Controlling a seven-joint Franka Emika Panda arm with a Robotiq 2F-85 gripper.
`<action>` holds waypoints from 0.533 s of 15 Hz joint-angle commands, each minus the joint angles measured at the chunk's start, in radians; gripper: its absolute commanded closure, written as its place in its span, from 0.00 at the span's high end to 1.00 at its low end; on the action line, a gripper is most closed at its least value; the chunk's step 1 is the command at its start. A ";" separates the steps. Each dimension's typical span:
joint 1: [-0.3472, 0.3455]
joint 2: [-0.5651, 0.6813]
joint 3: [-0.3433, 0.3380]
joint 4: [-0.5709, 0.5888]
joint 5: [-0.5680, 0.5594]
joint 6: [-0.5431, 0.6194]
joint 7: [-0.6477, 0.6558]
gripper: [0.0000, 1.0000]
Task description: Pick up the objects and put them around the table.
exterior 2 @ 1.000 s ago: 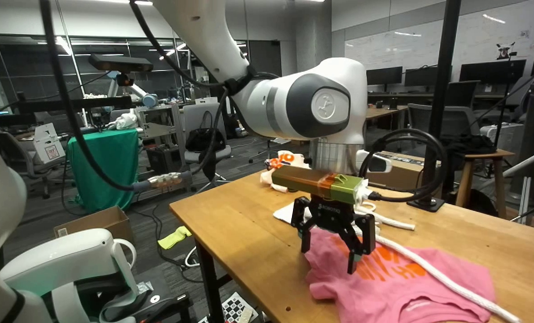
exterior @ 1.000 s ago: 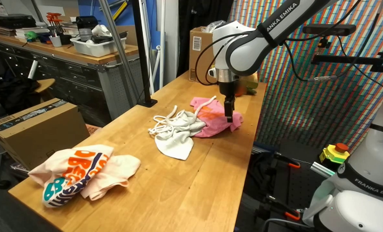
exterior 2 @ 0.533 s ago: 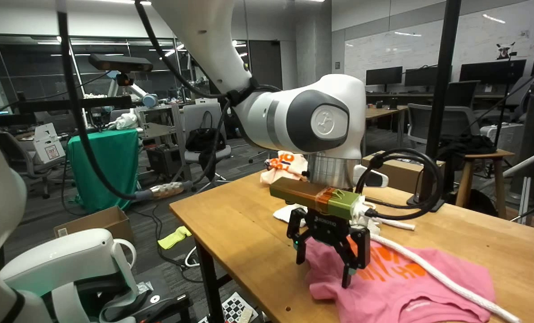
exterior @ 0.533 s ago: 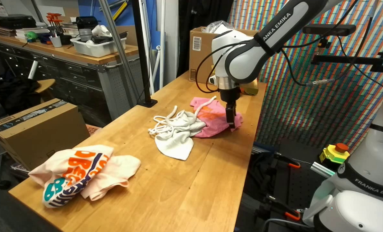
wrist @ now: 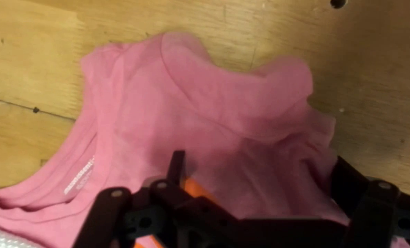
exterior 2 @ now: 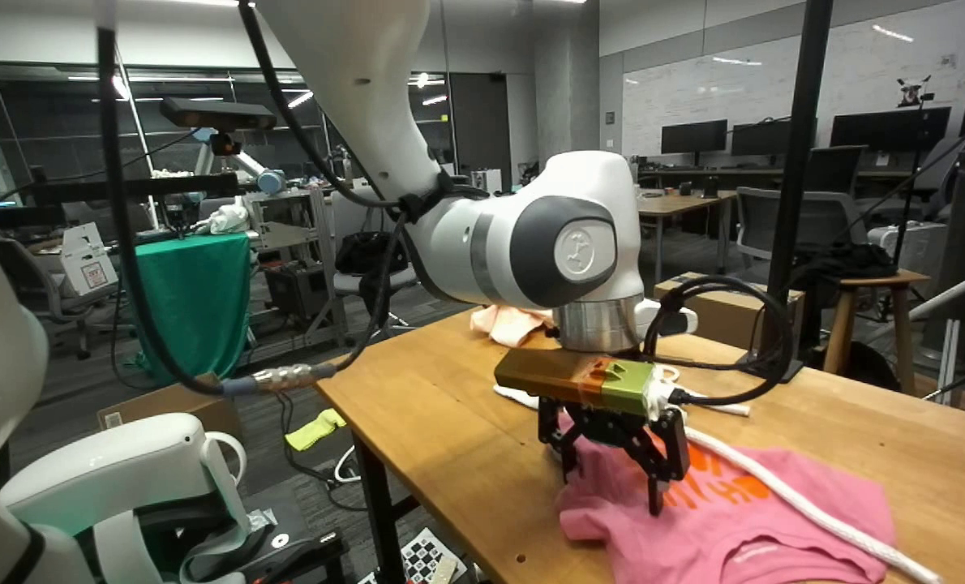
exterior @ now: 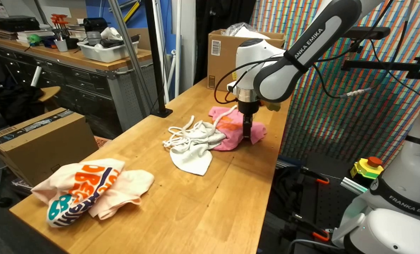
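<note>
Found the pink shirt (exterior 2: 722,531) lying loosely spread on the bench (exterior: 196,211), near the edge facing the robot base, directly below the pincer (exterior 2: 612,495). Observed the pincer pointing down with jaws well apart, clamped on nothing. Unable to confirm contact between fingertips (wrist: 176,167) and fabric, owing to the dark, blurred foreground of the wrist view. Noted a white cord (exterior 2: 799,501) draped across the shirt just beside the neck opening (wrist: 77,174), and a white-grey cloth (exterior: 192,158) lying against the shirt. Recorded a patterned cloth (exterior: 93,190) well apart, toward one end of the bench.

Judged the shirt light, limp and hardly fragile; probably of thin knit, not slippery. Likely to bunch readily, then sag from the pinch on lifting, without holding any shape. Take hold at the wrinkled folds (wrist: 277,151) between the fingertips, clear of the cord. Press low toward the bench before closing, to gather a thick pleat instead of skimming a single layer. Avoid gripping near the neck opening: likely to bring the cord along. Lift slowly, expecting some drag on the white-grey cloth; apply only modest force.
</note>
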 commanded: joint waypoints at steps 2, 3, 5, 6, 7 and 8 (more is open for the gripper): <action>0.007 0.034 -0.028 -0.020 -0.148 0.121 0.126 1.00; 0.009 0.043 -0.033 -0.018 -0.174 0.130 0.150 1.00; 0.012 0.056 -0.040 -0.013 -0.206 0.138 0.186 1.00; 0.013 0.057 -0.042 -0.012 -0.219 0.136 0.199 1.00; 0.011 0.056 -0.039 -0.011 -0.216 0.129 0.201 0.75; 0.010 0.056 -0.037 -0.011 -0.210 0.126 0.203 0.75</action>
